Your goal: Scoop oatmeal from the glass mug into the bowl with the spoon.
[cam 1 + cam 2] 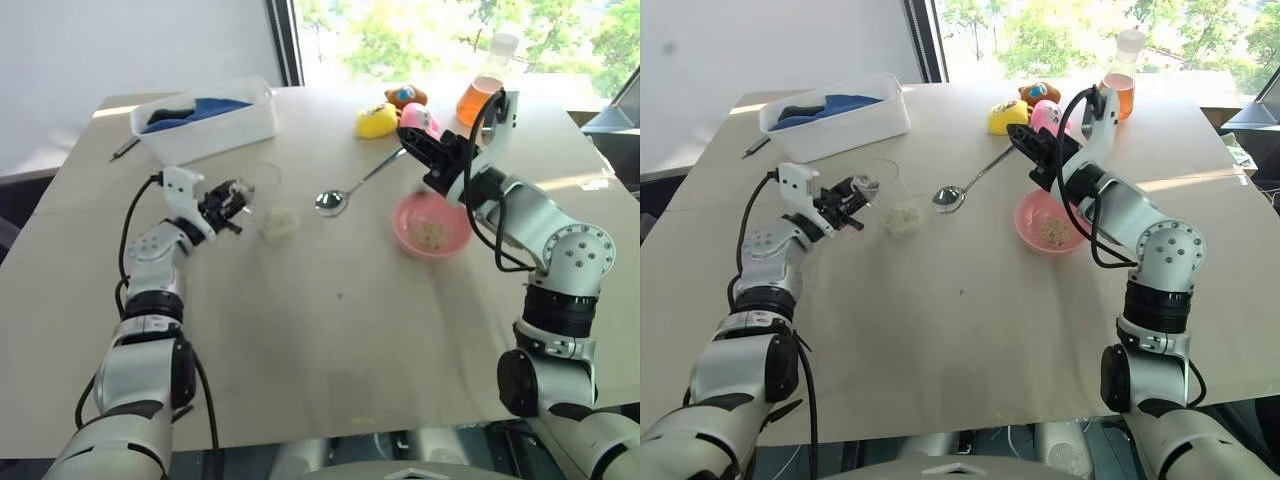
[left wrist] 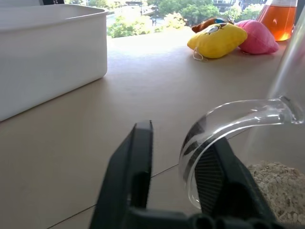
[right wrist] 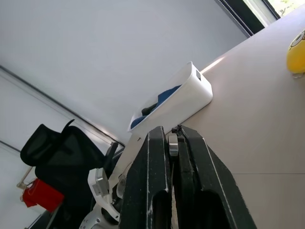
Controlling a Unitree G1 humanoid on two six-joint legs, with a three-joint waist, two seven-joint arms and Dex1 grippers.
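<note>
The left gripper (image 2: pixel 174 191) is closing on the handle of the glass mug (image 1: pixel 280 222), one finger threaded through the clear loop and the other outside it. The mug is standing on the bench (image 1: pixel 330 330), well apart from the pink bowl (image 1: pixel 430 226) on the side toward the white tub (image 1: pixel 205 118), and it is holding the oatmeal (image 2: pixel 279 186) low inside. The right gripper (image 1: pixel 420 145) is pinching the thin handle of the spoon (image 1: pixel 345 193) tight, just beyond the bowl's far rim; the spoon's bowl is hanging between mug and pink bowl, apparently empty. A few pale grains are already lying in the bowl.

The risk now: the grasp on the mug will be only on a slim glass loop, so the mug may be twisting or tipping when the spoon digs in, spilling flakes. The spoon is held far up its long handle, so it could be swivelling in the pinch and shedding its load before reaching the bowl.

The mug's clear wall is barely reading against the bench, its rim is hard to trace, and its far side is cut off in the left wrist view.
</note>
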